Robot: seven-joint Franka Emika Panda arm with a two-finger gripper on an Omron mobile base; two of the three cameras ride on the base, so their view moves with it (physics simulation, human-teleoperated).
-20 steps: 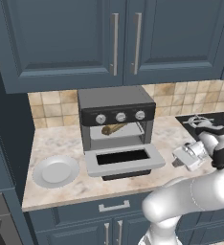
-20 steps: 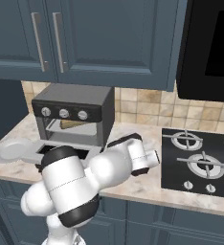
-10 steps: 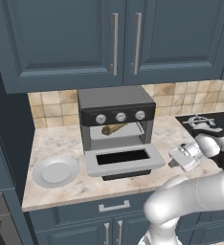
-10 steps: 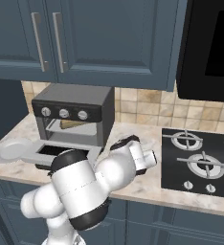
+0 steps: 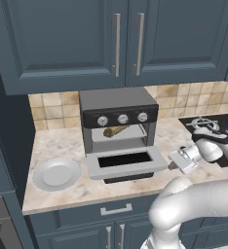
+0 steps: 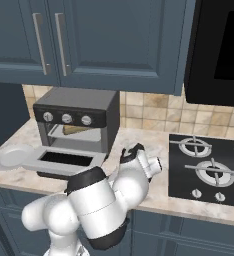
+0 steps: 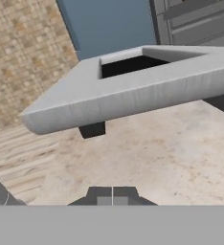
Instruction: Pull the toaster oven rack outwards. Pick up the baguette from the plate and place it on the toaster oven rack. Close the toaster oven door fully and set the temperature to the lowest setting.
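Toaster oven door (image 5: 126, 163) open flat, just left of closed hand (image 5: 173, 165).

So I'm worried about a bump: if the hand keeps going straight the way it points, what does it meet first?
Probably the open toaster oven door: the shut hand points at its edge, low over the counter. Depth is unclear; it might pass just beneath.

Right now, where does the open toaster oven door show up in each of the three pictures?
Left base view: toaster oven door lies flat at centre, right of the plate.
Right base view: door at left, below the knobs.
Hand view: door spans the upper middle, seen edge-on.
Shared landmark: its dark window opening.
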